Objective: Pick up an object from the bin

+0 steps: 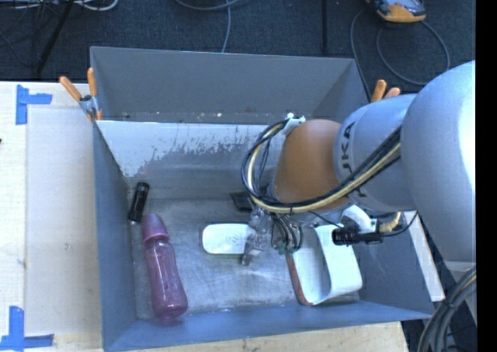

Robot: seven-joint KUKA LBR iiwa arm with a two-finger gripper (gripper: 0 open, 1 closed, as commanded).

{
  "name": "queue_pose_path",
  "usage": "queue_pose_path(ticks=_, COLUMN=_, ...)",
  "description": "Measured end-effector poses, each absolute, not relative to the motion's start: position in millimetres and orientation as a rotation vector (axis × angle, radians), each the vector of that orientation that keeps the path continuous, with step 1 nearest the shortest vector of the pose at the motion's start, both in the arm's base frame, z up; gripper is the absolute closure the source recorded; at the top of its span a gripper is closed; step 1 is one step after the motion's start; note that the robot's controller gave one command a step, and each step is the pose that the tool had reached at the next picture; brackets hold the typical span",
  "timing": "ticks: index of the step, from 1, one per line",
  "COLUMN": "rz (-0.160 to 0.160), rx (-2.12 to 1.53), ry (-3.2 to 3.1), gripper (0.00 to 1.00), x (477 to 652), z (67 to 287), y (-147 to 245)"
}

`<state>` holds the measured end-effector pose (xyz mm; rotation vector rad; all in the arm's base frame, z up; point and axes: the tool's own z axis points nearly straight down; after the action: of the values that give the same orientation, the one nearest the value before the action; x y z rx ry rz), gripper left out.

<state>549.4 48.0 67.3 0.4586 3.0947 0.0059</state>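
My gripper [250,253] hangs low in the middle of the bin, its fingers close together beside the right edge of a pale oval soap-like pad [224,238] lying flat on the floor. Nothing shows between the fingers. A white flat box with a brown edge [326,274] lies just right of the gripper, near the bin's right wall. A small dark piece [241,202] rests behind the gripper, partly under the arm.
A pink-purple baby bottle [162,277] lies along the left side, its cap toward the back. A black cylinder [138,202] leans at the back left corner. The arm with its orange cover and cables covers the bin's right rear part.
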Motion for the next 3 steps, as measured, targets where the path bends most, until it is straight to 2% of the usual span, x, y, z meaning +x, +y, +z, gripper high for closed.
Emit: queue_pose_path(ticks=3, rz=0.000, rx=0.483, ry=3.105, gripper=1.00, x=547.2, z=81, y=47)
